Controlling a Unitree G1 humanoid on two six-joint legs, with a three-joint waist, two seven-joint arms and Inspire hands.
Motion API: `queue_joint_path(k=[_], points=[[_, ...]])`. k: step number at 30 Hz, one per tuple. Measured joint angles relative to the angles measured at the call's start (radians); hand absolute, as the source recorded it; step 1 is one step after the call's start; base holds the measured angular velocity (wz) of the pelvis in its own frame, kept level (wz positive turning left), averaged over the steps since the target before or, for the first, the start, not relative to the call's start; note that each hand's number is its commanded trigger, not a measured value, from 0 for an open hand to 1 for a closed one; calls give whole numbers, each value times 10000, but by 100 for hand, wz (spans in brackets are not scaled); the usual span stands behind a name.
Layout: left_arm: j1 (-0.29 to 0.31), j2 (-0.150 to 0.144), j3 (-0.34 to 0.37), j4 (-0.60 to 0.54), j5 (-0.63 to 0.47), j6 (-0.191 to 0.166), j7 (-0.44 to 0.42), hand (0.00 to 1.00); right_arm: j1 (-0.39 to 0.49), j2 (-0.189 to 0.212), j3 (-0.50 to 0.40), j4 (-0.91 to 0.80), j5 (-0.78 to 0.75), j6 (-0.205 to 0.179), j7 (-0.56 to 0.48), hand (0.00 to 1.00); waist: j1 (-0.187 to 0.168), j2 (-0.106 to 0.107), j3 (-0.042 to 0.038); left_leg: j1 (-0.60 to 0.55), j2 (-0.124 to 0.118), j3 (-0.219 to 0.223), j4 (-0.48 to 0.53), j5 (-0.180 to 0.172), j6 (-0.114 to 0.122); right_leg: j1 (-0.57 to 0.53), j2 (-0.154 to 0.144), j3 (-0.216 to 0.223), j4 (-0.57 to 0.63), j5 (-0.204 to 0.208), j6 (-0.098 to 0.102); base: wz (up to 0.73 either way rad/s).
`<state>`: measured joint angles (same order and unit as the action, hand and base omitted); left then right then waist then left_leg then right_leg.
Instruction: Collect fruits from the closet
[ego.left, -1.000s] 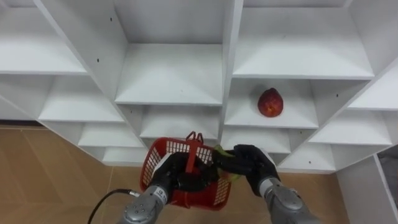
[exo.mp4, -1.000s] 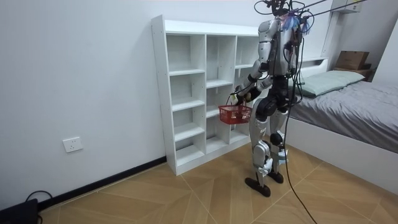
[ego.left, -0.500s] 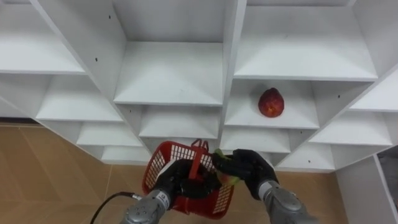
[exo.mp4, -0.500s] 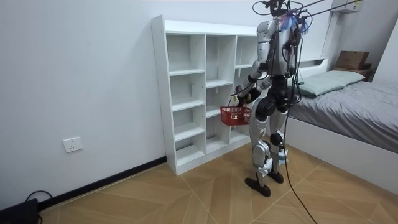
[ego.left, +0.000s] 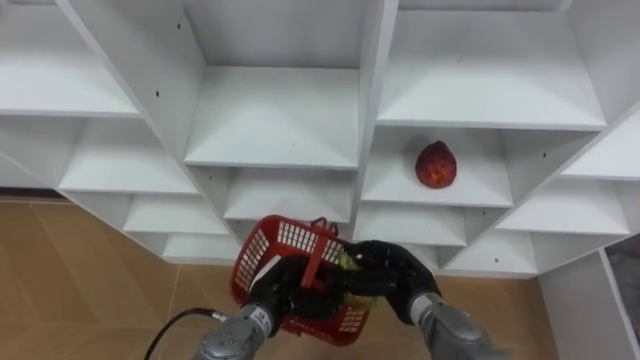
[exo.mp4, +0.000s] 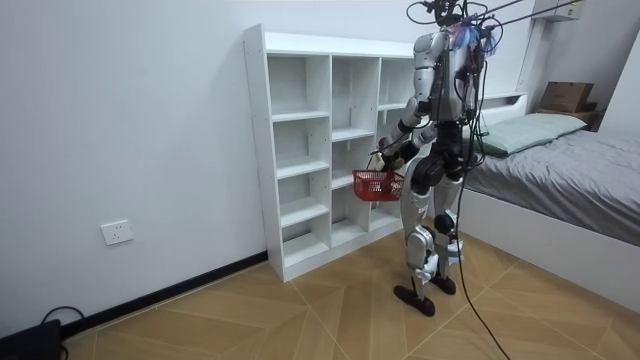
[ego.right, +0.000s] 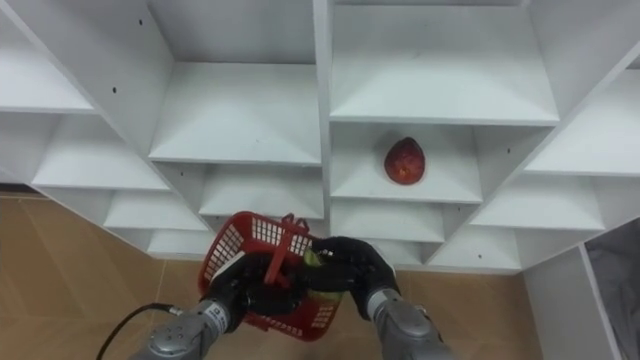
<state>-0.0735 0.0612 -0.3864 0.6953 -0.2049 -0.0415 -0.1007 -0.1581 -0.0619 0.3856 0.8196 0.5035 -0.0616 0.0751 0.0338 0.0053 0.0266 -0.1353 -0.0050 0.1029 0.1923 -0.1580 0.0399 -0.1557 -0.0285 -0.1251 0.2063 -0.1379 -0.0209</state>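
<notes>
A red wire basket (ego.left: 262, 250) hangs in front of the white closet (ego.left: 275, 110), low in the eye views. My left hand (ego.left: 280, 292) is curled round its upright handle (ego.left: 316, 245). From the right, my right hand (ego.left: 395, 280) reaches over the basket's rim, opening round a small yellow-green fruit (ego.left: 349, 264) that sits just above the basket's inside. A red fruit (ego.left: 435, 165) lies alone on a shelf in the right column, above my right hand. In the room view I stand upright facing the closet (exo.mp4: 330, 140), holding the basket (exo.mp4: 378, 184) at hip height.
The closet's other compartments (ego.left: 490, 85) are bare white shelves. Wooden floor (ego.left: 70, 280) lies below. A bed (exo.mp4: 570, 170) stands close behind me at the room view's right, with a cardboard box (exo.mp4: 566, 96) beyond it.
My right hand has begun to open round the yellow-green fruit at the basket's rim. The basket has tilted a little. The red fruit has stayed put.
</notes>
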Motion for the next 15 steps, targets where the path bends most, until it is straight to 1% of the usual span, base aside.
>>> queue_joint_path(k=[11, 15], points=[[-1, 21, 2, -65, 3, -1, 26, 100, -2, -52, 53, -33, -25, -13, 154, 0, -6, 4, -1, 3, 19, 3, 71, -3, -1, -17, 24, -24, 141, 10, -14, 0], [-5, 38, 6, -90, 4, -1, 26, 100, -3, -58, 60, -47, -35, -17, 157, 0, 4, 37, -22, -4, 18, 9, 88, -3, -1, -19, 56, -21, 141, 22, -17, 0]])
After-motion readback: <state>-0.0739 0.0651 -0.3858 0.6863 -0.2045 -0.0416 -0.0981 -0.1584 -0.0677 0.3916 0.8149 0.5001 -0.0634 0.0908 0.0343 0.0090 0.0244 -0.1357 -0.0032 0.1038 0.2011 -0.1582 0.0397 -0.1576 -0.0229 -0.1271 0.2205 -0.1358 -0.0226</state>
